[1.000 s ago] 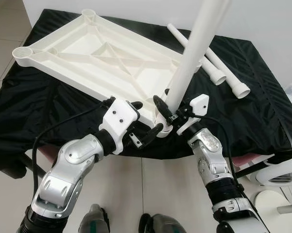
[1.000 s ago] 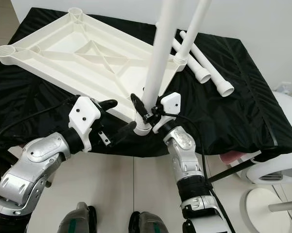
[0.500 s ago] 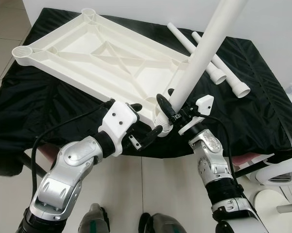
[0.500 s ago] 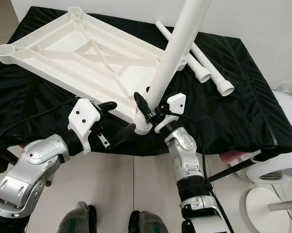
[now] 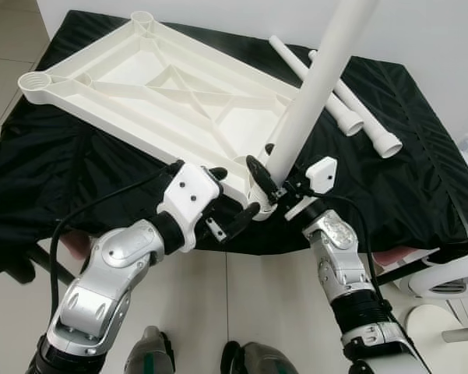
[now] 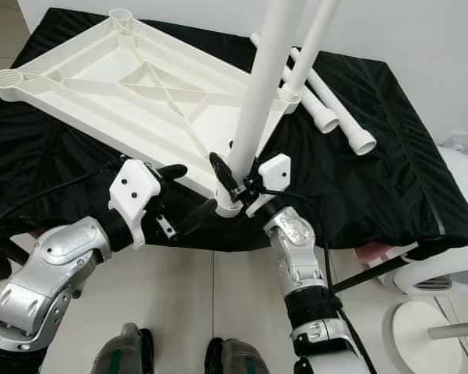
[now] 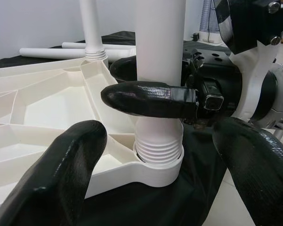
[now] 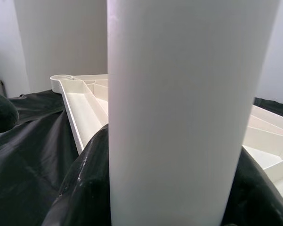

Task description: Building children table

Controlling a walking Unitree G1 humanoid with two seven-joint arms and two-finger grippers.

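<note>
The white tabletop [image 5: 163, 93] lies upside down on a black cloth [image 5: 54, 164]. My right gripper [image 5: 271, 185] is shut on a long white leg [image 5: 311, 93] just above its threaded end. That end sits in the near corner socket [image 7: 157, 165], with the leg leaning slightly right. My left gripper [image 5: 232, 193] is open beside the same corner, one finger over the tabletop's rim and one below it, not touching the leg. A second leg [image 6: 311, 39] stands upright in the far right corner socket. In the right wrist view the held leg [image 8: 188, 113] stands between the dark fingers [image 8: 84, 188].
Two loose white legs [image 5: 350, 109] lie on the cloth at the back right. A white chair base [image 5: 444, 288] stands on the tiled floor to the right. The table's front edge is right before my feet [image 5: 152, 354].
The held leg leaned further to the right half a second ago and has now come back closer to upright. My left gripper has barely moved.
</note>
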